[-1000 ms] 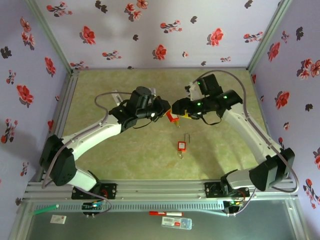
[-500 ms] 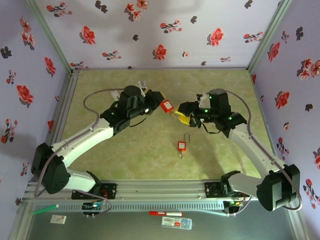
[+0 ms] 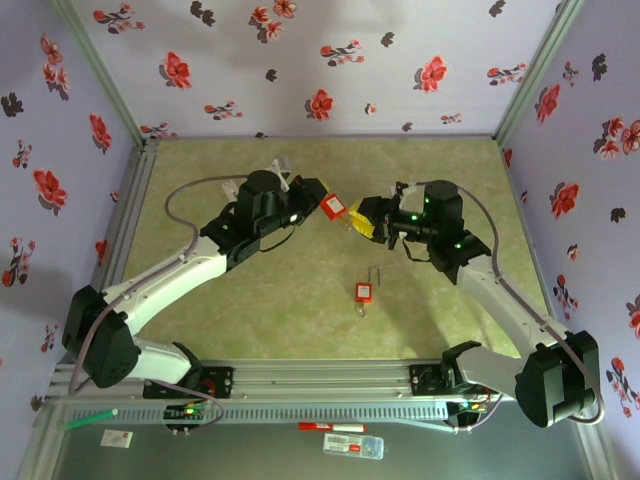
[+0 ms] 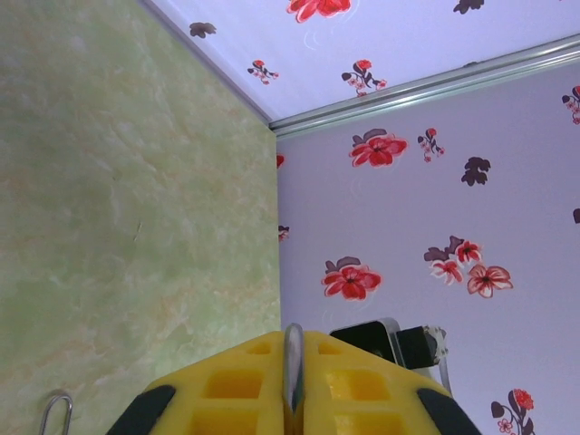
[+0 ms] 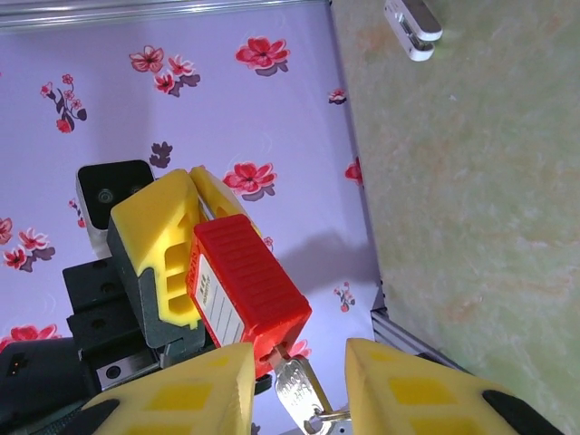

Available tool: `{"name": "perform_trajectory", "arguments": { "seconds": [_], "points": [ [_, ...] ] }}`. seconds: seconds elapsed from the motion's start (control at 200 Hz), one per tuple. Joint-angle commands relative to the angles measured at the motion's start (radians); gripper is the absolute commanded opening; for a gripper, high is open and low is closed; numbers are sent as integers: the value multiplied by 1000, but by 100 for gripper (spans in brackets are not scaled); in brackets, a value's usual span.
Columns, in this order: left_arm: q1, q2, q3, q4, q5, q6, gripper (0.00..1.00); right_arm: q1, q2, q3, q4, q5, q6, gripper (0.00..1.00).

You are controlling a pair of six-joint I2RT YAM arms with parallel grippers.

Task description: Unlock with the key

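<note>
Above the table [image 3: 250, 300], left end effector [image 3: 318, 203] clamps padlock [image 5: 245, 281] — key [image 5: 294, 385] inserted.

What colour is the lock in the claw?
The padlock is red; right wrist view shows it best.

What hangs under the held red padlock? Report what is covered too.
A silver key sticks from the red padlock's lower end, between the right gripper's parted fingers. Its blade is hidden inside the lock.
</note>
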Motion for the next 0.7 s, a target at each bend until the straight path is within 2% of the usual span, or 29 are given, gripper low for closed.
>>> {"name": "perform_trajectory", "arguments": {
  "seconds": [0.0, 0.29, 0.695],
  "points": [
    [0, -4, 1, 71, -33, 7, 0, 18, -24, -24, 53, -14, 31, 31],
    [-9, 15, 17, 73, -30, 9, 0, 56, -17, -44, 122, 12, 57, 29],
    [-15, 20, 13, 72, -26, -10, 0, 77, -11, -48, 135, 23, 43, 10]
  ]
}}
